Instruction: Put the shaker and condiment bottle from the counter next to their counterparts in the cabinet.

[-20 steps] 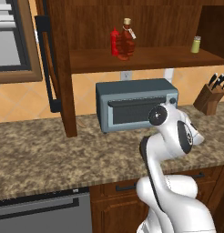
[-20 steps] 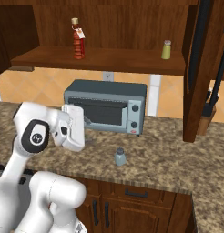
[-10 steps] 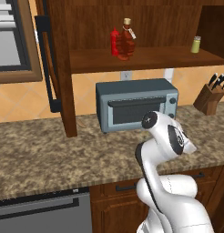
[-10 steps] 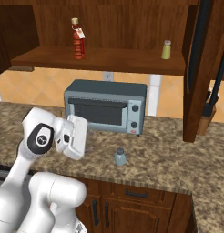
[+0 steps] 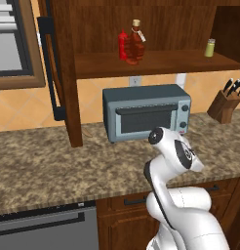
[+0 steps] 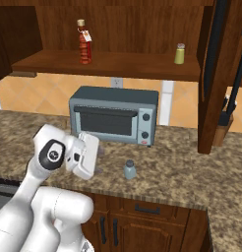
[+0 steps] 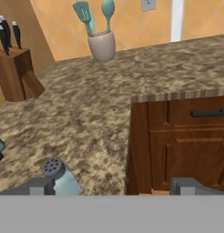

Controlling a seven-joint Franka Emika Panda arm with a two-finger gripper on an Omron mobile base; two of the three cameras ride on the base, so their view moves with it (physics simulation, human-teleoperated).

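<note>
The claw (image 6: 99, 158) has dropped lower, open, beside the shaker (image 6: 129, 170).

Condiment bottle (image 5: 136, 43) on cabinet (image 5: 141, 63) shelf (beside red squeeze bottle (image 5: 123, 45)).

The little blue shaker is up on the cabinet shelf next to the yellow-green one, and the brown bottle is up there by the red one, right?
Not quite. The little blue shaker is down on the counter, in front of the toaster oven, as the right base view shows. The brown bottle really is on the cabinet shelf by the red one.
</note>
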